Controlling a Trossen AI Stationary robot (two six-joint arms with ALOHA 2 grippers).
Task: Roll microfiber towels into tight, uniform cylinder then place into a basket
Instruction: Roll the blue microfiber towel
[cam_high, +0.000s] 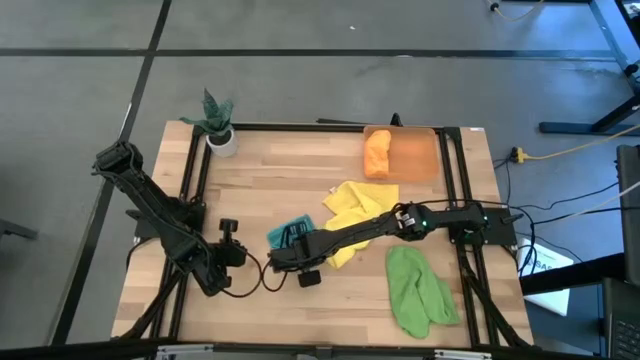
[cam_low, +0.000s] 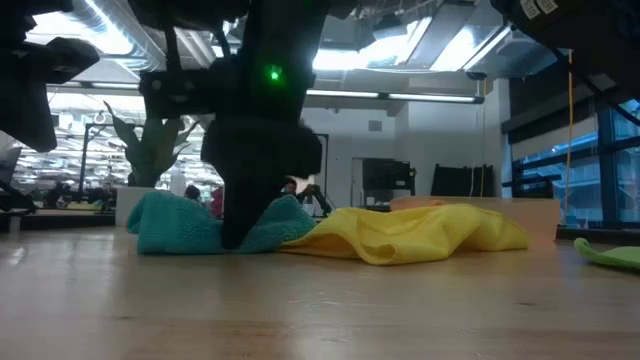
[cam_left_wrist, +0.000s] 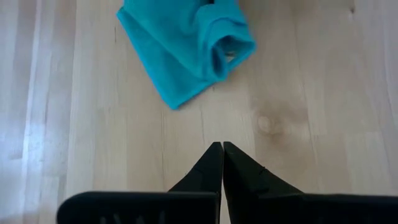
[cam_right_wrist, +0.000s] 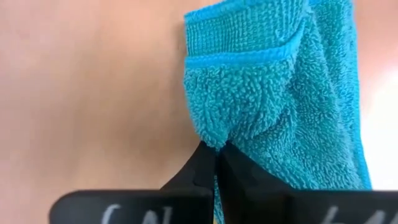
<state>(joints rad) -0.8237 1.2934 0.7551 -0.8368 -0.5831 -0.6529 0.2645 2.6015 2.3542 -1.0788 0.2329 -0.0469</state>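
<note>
The teal towel (cam_high: 290, 234) lies crumpled on the table's middle, partly folded over itself (cam_right_wrist: 273, 93). My right gripper (cam_right_wrist: 216, 149) is shut on it; in the low view it stands on the towel (cam_low: 170, 225). My left gripper (cam_left_wrist: 222, 148) hovers shut over bare wood just left of the teal towel (cam_left_wrist: 186, 43), touching nothing. The yellow towel (cam_high: 360, 205) lies loosely heaped beside the teal one. The light green towel (cam_high: 415, 290) lies at the near right. The orange towel (cam_high: 377, 152) sits rolled in the basket (cam_high: 420, 155). My right gripper pinches a bunched fold of the teal towel (cam_right_wrist: 214, 134) between its two fingertips, near a doubled-over hemmed edge (cam_right_wrist: 249, 59). The fingers come steeply from above. The towel rests slack on the table, not lifted.
A white pot with a green plant (cam_high: 218, 130) stands at the far left corner. Black frame rails (cam_high: 455, 180) run along the table's sides. Bare wood (cam_high: 250, 190) lies between the plant and the teal towel, and along the near edge.
</note>
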